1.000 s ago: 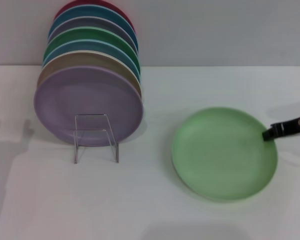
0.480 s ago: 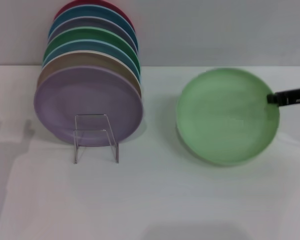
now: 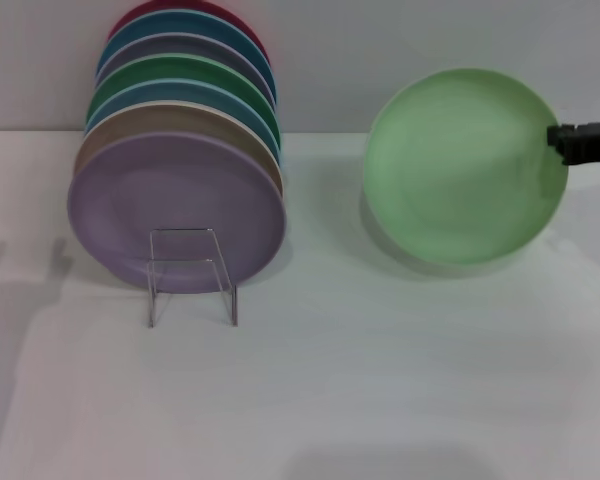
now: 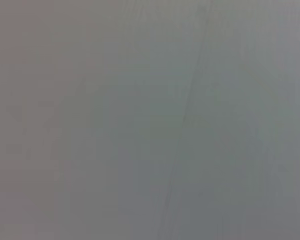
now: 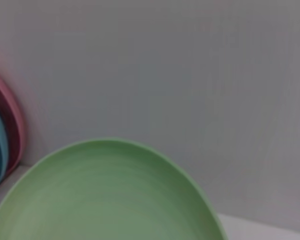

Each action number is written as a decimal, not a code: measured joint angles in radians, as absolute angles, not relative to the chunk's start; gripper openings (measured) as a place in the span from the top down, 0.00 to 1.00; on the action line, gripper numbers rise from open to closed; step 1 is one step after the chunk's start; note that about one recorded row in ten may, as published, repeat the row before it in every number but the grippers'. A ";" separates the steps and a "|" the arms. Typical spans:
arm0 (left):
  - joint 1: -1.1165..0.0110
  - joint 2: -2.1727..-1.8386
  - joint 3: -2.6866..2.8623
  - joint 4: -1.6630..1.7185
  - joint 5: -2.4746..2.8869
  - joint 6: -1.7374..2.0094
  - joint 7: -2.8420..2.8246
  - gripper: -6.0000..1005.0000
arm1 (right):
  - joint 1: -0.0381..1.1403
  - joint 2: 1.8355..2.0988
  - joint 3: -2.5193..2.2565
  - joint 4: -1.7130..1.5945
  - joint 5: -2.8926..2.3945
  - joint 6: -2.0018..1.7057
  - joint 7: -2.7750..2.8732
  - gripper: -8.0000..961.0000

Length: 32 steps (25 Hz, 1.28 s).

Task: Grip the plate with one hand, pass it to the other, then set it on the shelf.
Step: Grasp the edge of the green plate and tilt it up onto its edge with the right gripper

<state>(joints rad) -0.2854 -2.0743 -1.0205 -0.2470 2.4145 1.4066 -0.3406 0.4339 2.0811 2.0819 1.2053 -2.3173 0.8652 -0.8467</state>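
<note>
One step seemed done: the right gripper [image 3: 562,140] was clamped on the rim of the mint-green plate [image 3: 465,165], held in the air well right of the wire rack [image 3: 192,275]. Handover and placing remained; the left gripper was unseen.

No readable text, labels, brands, numbers or signs anywhere in these views.
</note>
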 joint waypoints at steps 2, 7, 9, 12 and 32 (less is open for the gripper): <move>-0.287 -2.074 -1.018 -0.247 2.415 1.407 -0.341 0.22 | 0.425 2.081 2.037 1.208 -2.318 0.807 -0.848 0.97; -0.288 -2.073 -1.011 -0.247 2.414 1.410 -0.341 0.22 | 0.421 2.080 1.956 1.220 -2.354 0.736 -0.846 0.97; -0.288 -2.072 -1.011 -0.247 2.414 1.412 -0.341 0.22 | 0.413 2.081 1.920 1.239 -2.381 0.713 -0.840 0.97; -0.288 -2.072 -1.011 -0.247 2.414 1.412 -0.341 0.22 | 0.387 2.082 1.845 1.283 -2.426 0.667 -0.828 0.97; -0.291 -2.071 -1.011 -0.245 2.414 1.408 -0.341 0.22 | 0.161 2.084 1.423 1.334 -2.609 -0.065 -0.790 0.97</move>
